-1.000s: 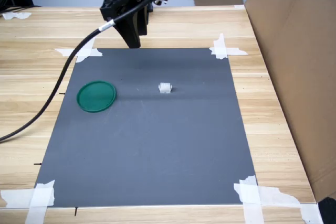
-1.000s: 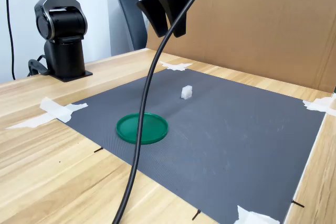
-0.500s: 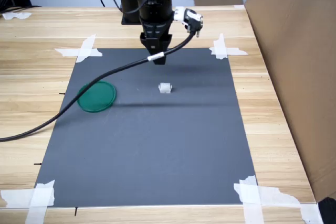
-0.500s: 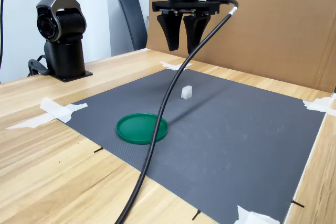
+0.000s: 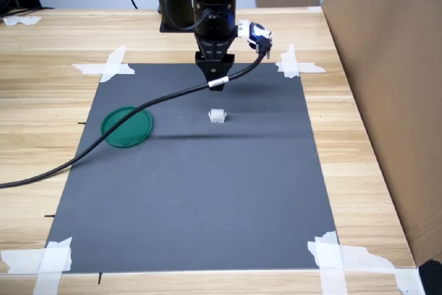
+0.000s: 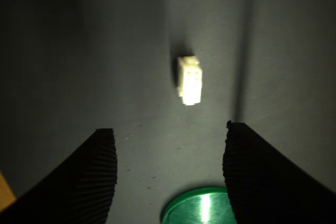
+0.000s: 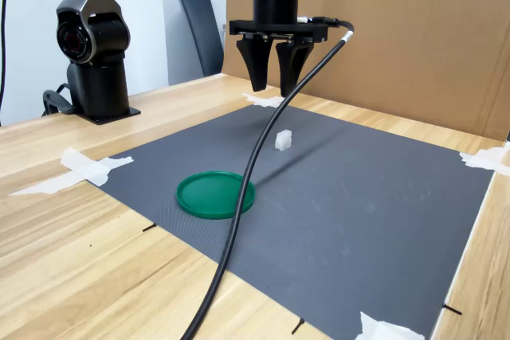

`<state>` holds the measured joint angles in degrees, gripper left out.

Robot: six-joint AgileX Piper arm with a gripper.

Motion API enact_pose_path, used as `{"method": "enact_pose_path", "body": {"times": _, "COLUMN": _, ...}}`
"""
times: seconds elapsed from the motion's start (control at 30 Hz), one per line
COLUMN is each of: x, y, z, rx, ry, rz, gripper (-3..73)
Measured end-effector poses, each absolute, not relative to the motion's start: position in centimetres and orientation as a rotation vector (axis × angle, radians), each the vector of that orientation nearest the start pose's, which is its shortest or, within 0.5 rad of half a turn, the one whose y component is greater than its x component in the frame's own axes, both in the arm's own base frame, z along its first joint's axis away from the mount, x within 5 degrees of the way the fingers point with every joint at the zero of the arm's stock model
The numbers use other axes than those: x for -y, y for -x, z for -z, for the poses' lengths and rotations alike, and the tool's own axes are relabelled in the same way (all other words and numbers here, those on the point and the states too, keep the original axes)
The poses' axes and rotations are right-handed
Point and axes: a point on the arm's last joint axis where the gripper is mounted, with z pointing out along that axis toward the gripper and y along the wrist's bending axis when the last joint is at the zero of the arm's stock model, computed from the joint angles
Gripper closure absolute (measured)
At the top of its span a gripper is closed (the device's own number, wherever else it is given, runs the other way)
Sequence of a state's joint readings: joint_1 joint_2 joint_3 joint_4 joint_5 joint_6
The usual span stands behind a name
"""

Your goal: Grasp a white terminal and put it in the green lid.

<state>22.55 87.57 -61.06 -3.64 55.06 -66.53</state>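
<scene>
Swung in from over the mat's far edge, now hanging above the white terminal with pincer jaws apart and empty. Still sitting on the mat, well apart from the green lid. Nothing grabbed yet, so pickup and drop-off both left.

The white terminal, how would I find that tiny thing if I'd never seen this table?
Find the dark grey mat taped onto the wooden table. On its far half, right below the black gripper in the first exterior view, sits the white terminal, to the first exterior view's right of the green lid. It is a tiny chunky off-white block, unlike the flat tape strips at the mat's corners.
</scene>
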Motion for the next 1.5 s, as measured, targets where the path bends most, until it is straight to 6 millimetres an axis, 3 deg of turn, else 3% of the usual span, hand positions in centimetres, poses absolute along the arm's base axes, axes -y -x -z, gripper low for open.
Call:
{"method": "enact_pose_path", "body": {"times": 0.3, "x": -11.0, "y": -27.7, "z": -24.7, "rx": -1.998, "ry": 2.040, "rz": 0.253, "gripper": 17.8}}
{"method": "enact_pose_path", "body": {"times": 0.63, "x": -11.3, "y": -28.9, "z": -22.3, "rx": -2.018, "ry": 2.093, "rz": 0.250, "gripper": 17.8}}
{"method": "enact_pose_path", "body": {"times": 0.83, "x": -11.0, "y": -28.3, "z": -20.1, "rx": -2.051, "ry": 2.110, "rz": 0.245, "gripper": 17.8}}
{"method": "enact_pose_path", "body": {"times": 1.1, "x": -11.2, "y": -29.0, "z": -20.2, "rx": -1.974, "ry": 2.076, "rz": 0.308, "gripper": 17.8}}
{"method": "enact_pose_path", "body": {"times": 1.27, "x": -11.4, "y": -29.2, "z": -18.9, "rx": -2.027, "ry": 2.074, "rz": 0.263, "gripper": 17.8}}
{"method": "enact_pose_path", "body": {"times": 1.5, "x": -11.5, "y": -29.2, "z": -18.8, "rx": -2.069, "ry": 2.033, "rz": 0.241, "gripper": 18.2}}
